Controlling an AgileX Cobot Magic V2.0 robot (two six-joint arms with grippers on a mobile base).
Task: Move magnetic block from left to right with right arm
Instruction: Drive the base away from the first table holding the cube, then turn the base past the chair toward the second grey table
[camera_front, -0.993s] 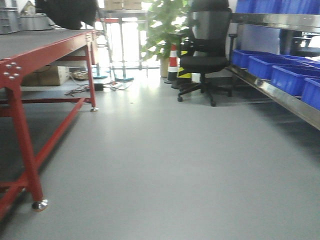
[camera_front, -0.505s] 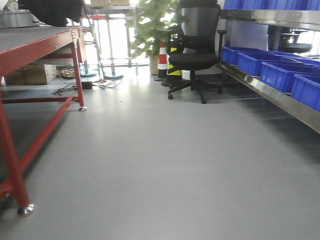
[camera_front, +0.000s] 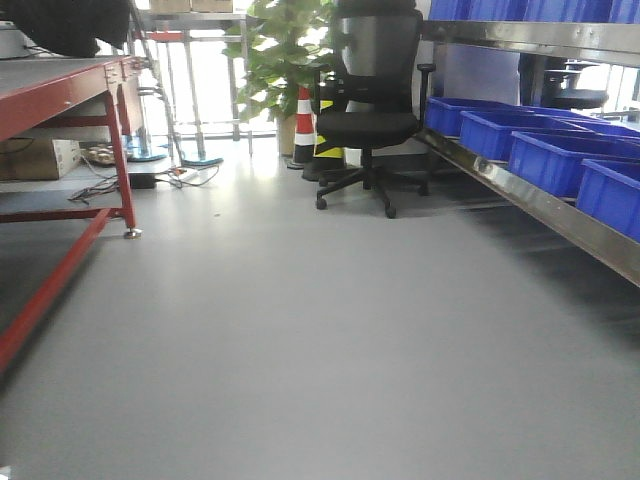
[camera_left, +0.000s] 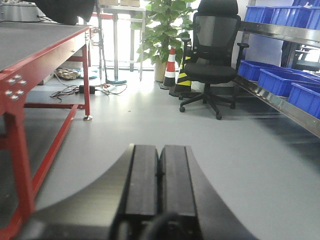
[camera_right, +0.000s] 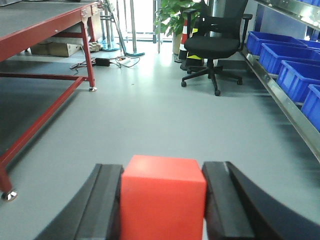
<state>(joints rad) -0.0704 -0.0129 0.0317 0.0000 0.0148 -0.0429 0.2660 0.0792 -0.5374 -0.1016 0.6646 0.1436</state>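
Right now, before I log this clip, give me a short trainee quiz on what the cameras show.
1. True or false: the right gripper is shut on the red block.
2. The left gripper holds: A) a cone B) nothing C) a cable.
3. Fill in: the bins on the shelf are ____ in colour.
Key: 1 true; 2 B; 3 blue.

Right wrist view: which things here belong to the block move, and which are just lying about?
Job: magnetic block, held in the right tool.
Lying about: office chair, red table, blue bins, traffic cone, potted plant.
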